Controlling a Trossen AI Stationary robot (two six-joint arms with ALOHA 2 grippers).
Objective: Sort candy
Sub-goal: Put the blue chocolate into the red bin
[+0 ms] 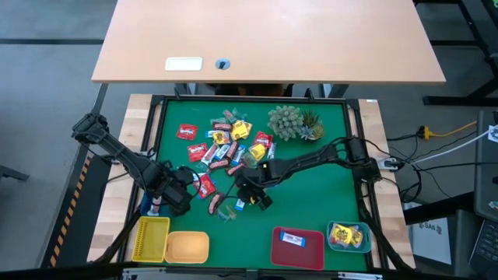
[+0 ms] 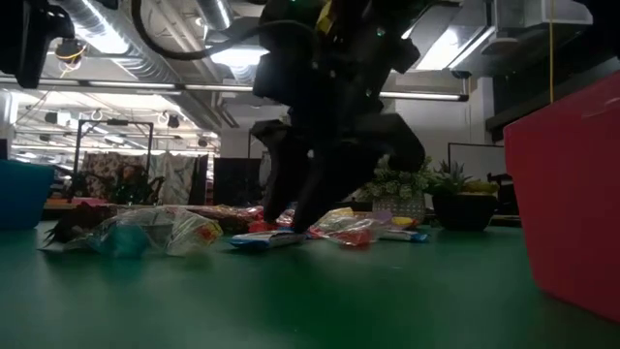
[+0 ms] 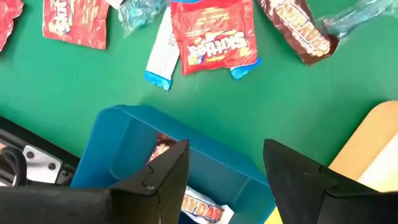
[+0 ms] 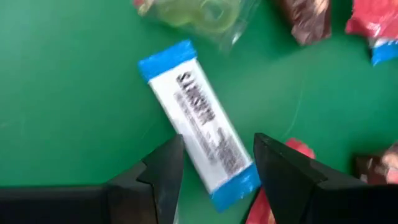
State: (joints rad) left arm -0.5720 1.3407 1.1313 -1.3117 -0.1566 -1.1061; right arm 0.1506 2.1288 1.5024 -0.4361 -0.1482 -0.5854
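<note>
Right gripper (image 4: 214,171) open, my fingers straddling the blue-and-white candy bar (image 4: 199,121) mid-mat; light, crinkly, slippery wrapper, so I'd pinch across its middle.

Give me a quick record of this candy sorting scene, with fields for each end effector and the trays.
left end effector: open, above the blue plastic tray, which holds wrapped candy
right end effector: open, straddling the blue-and-white wrapped candy bar on the green mat
candy pile: mid-mat, unsorted
red rectangular tray: one blue-and-white candy inside

Trays (image 1: 150,237): five; plants (image 1: 289,121): two; claws (image 1: 173,194): two
</note>
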